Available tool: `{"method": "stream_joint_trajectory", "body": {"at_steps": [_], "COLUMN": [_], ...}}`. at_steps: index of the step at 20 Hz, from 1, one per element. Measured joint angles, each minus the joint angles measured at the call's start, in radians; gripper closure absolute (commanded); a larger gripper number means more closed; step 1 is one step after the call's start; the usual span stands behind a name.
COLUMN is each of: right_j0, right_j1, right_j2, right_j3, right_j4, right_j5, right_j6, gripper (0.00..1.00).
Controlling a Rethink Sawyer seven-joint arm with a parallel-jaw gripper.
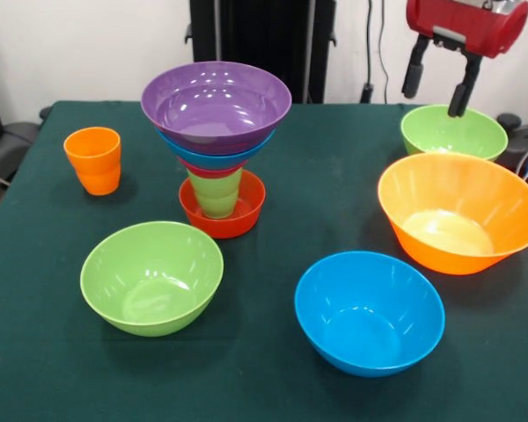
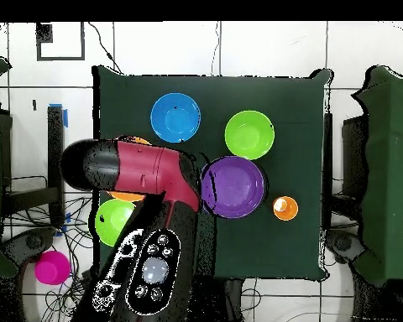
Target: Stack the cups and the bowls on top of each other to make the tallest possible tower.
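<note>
1. Standing left of centre in the front view, the tower (image 1: 216, 141) rises from a red-orange bowl (image 1: 223, 207) through a light green cup (image 1: 216, 193) to a purple bowl (image 1: 216, 105).
2. The gripper (image 1: 438, 84), upper right, hangs empty with fingers spread above the far lime green bowl (image 1: 453, 132).
3. Loose bowls look light, stiff and slippery; a rim pinch seems safest.
4. The top-heavy tower may tip if nudged.

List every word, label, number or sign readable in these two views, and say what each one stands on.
None can be read: no readable text in either view.
The cups, bowls and tower are plain coloured plastic.
The green table cover carries no marking.
The buttons on the robot arm bear no legible symbols; any are too small to tell.
</note>
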Motion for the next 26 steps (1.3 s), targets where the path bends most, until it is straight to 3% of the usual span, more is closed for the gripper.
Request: {"method": "stream_joint_trajectory", "body": {"at_steps": [12,21,26], "right_j0": [0.0,-0.007,-0.024], "right_j1": [-0.001,0.0,0.001], "right_j2": [0.029,0.04,0.066], "right_j3": [0.089,0.126,0.143], "right_j4": [0.119,0.129,0.129], "right_j5": [-0.122,-0.186,-0.29], "right_j6": [0.0,0.0,0.0], "gripper": [0.0,0.0,0.0]}}
